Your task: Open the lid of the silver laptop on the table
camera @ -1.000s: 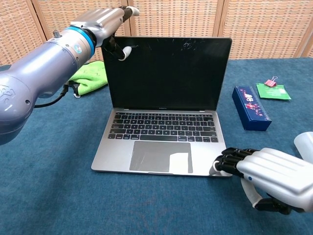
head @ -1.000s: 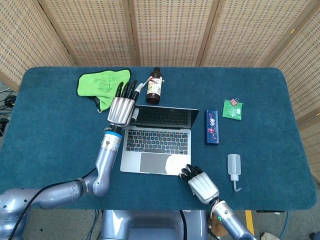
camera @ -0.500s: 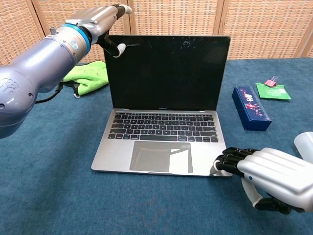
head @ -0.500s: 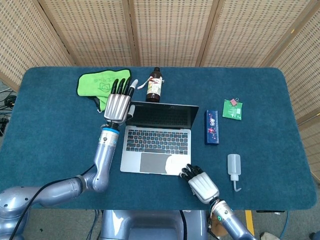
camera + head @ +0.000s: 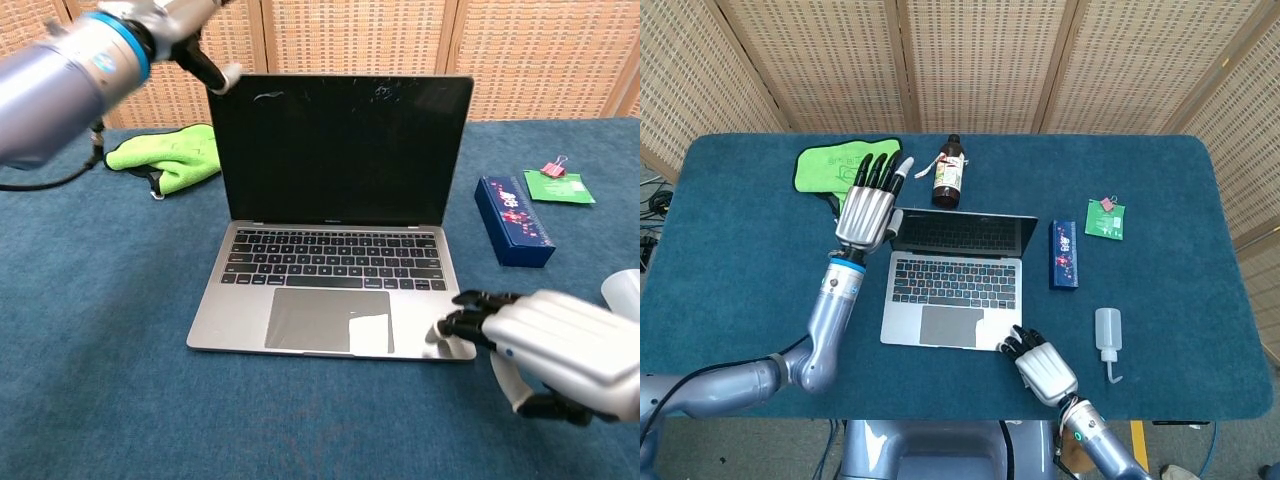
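The silver laptop (image 5: 954, 285) stands open near the table's middle, its dark screen (image 5: 340, 150) upright above the keyboard (image 5: 335, 258). My left hand (image 5: 868, 200) hovers by the lid's upper left corner with its fingers stretched out and nothing in them. In the chest view my left hand (image 5: 165, 25) shows at the top left, its thumb tip just off the lid's corner. My right hand (image 5: 1043, 366) lies at the front edge, holding nothing. The fingertips (image 5: 462, 322) of my right hand (image 5: 560, 350) rest on the base's front right corner.
A green cloth (image 5: 840, 168) lies back left, a brown bottle (image 5: 948, 172) stands just behind the lid. Right of the laptop are a blue box (image 5: 1064, 253), a green packet (image 5: 1105, 218) with a clip, and a white squeeze bottle (image 5: 1107, 335).
My left hand has let go of the lid's upper left corner and drawn away up and to the left. The lid stays upright. My right hand has barely shifted.
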Controlling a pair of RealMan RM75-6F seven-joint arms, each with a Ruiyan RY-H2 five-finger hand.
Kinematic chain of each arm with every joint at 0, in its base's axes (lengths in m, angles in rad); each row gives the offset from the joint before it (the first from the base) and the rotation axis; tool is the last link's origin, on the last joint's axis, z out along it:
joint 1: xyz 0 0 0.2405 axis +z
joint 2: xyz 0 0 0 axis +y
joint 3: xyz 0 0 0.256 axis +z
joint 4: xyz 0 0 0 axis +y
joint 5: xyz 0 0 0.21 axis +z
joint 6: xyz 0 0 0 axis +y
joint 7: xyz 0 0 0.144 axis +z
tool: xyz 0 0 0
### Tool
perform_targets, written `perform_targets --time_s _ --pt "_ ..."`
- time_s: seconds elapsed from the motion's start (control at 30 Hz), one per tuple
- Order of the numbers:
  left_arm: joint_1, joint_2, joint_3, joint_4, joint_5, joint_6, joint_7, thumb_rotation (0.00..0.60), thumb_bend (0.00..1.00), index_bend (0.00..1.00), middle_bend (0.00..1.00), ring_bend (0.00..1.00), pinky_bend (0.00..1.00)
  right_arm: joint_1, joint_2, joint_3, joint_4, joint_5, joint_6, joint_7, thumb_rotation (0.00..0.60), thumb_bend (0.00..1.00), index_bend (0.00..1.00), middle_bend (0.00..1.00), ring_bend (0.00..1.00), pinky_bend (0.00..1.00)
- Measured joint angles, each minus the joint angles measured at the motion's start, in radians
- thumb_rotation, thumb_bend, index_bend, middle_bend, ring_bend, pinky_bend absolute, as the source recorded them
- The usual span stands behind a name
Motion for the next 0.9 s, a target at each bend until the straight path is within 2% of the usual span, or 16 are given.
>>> perform_targets --time_s 0.23,0.43,0.63,0.67,0.7,0.73,0.8,0.83,0.9 --pt "0.110 0.225 0.020 -0.235 0.055 0.055 -0.054 0.600 0.49 0.00 0.00 0.00 0.00 -0.006 0.062 0.025 0.047 -0.130 0.141 0.186 0.600 1.00 0.18 0.22 0.08 0.17" --pt "0.217 0.363 0.058 -0.321 0.105 0.081 -0.170 0.600 0.48 0.00 0.00 0.00 0.00 -0.033 0.133 0.052 0.063 -0.181 0.266 0.284 0.600 1.00 0.18 0.21 0.08 0.17" --pt "0.336 0.472 0.122 -0.397 0.079 0.108 -0.223 0.600 0.41 0.00 0.00 0.00 0.00 -0.088 0.162 0.101 0.102 -0.170 0.404 0.321 0.600 0.99 0.18 0.16 0.04 0.17" --pt "0.355 0.480 0.133 -0.403 0.087 0.117 -0.237 0.600 0.41 0.00 0.00 0.00 0.00 -0.103 0.162 0.111 0.110 -0.164 0.435 0.318 0.600 0.88 0.17 0.13 0.02 0.15" --pt "0.380 0.491 0.149 -0.408 0.106 0.133 -0.259 0.600 0.41 0.00 0.00 0.00 0.00 -0.117 0.162 0.117 0.114 -0.159 0.459 0.314 0.600 0.68 0.15 0.10 0.01 0.11" --pt "0.400 0.498 0.163 -0.411 0.123 0.147 -0.277 0.600 0.41 0.00 0.00 0.00 0.00 -0.136 0.163 0.124 0.114 -0.154 0.489 0.310 0.600 0.42 0.13 0.07 0.00 0.06" --pt "0.453 0.509 0.205 -0.412 0.170 0.189 -0.318 0.600 0.41 0.00 0.00 0.00 0.00 -0.168 0.171 0.126 0.100 -0.150 0.531 0.305 0.600 0.09 0.09 0.03 0.00 0.01" --pt "0.479 0.512 0.226 -0.411 0.190 0.209 -0.331 0.600 0.41 0.00 0.00 0.00 0.00 -0.181 0.178 0.124 0.087 -0.150 0.547 0.303 0.600 0.02 0.07 0.01 0.00 0.00" --pt "0.541 0.513 0.274 -0.404 0.227 0.264 -0.346 0.600 0.40 0.00 0.00 0.00 0.00 -0.208 0.195 0.113 0.041 -0.152 0.567 0.302 0.600 0.00 0.05 0.00 0.00 0.00"
